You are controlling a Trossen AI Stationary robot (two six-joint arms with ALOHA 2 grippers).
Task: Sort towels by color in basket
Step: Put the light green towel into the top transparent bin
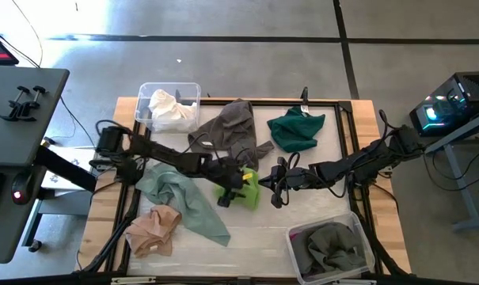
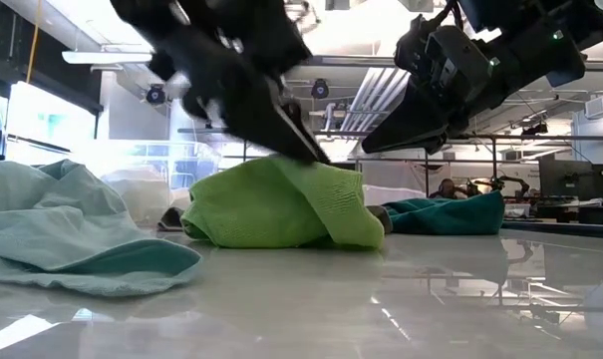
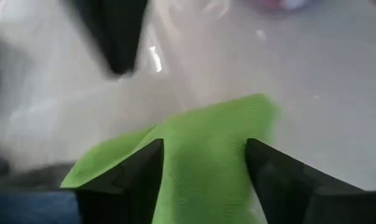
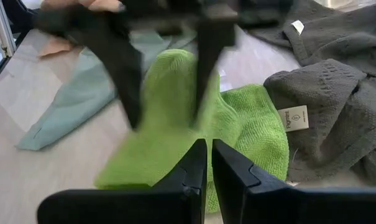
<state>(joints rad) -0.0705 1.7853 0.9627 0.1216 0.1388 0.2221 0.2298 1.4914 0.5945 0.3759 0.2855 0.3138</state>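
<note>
The right gripper (image 4: 209, 163), jaws clenched on nothing, hovers just beside the lime green towel (image 4: 237, 134), a ribbed knit crumpled mid-counter. The left gripper (image 3: 203, 168) straddles that towel with jaws released. A small white tag (image 4: 293, 117) on the grey towel (image 4: 337, 106) bears print too small to read. The glossy pale counter (image 2: 381, 309) mirrors ceiling lights. A pale mint towel (image 1: 184, 202) lies nearby.

Lime green towel (image 1: 249, 190) lies bunched mid-table. Pale mint towel (image 1: 184, 202) and peach towel (image 1: 153, 229) lie left of it; grey towel (image 1: 233, 127) and dark teal towel (image 1: 296, 129) behind.
</note>
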